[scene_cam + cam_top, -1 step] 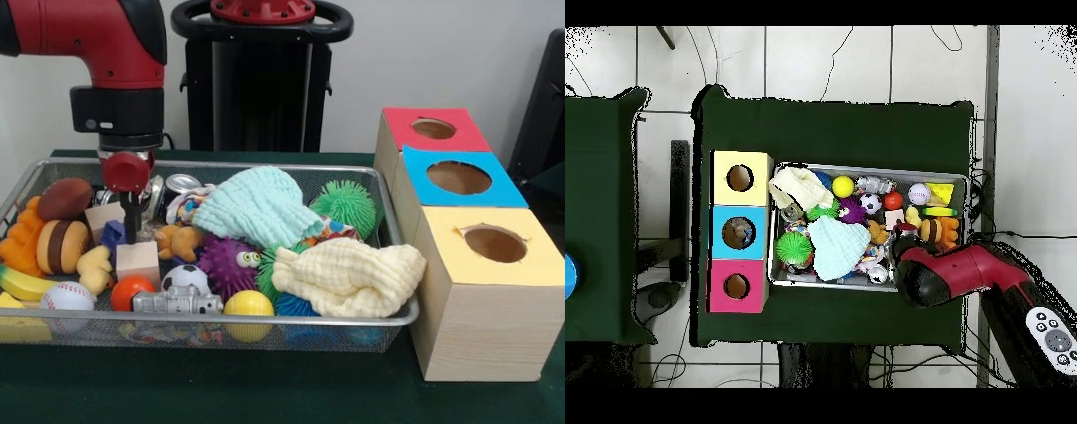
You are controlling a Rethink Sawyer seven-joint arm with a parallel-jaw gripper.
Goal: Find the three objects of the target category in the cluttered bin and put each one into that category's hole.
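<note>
1. The wire mesh bin point(402, 291) sits on the green worktop point(265, 389) and it's crammed: a mint cloth point(260, 205) on top in the middle, a cream cloth point(353, 278) draped toward the boxes, with a purple spiky ball point(225, 263) and a green spiky ball point(346, 203) near them.
2. Ball-type stuff sits along the front edge: baseball point(66, 296), orange ball point(131, 291), soccer ball point(184, 277), yellow ball point(248, 305).
3. The far end has a toy burger point(62, 246), a football point(64, 198) and a wooden block point(138, 261).
4. The gripper point(131, 231) hangs right above that block; fingers look pinched together, holding nothing.
5. Beside the bin are three boxes with holes: red box point(433, 132), blue box point(459, 177), yellow box point(490, 291). In the overhead view something's inside the blue one, but I can't tell what.
</note>
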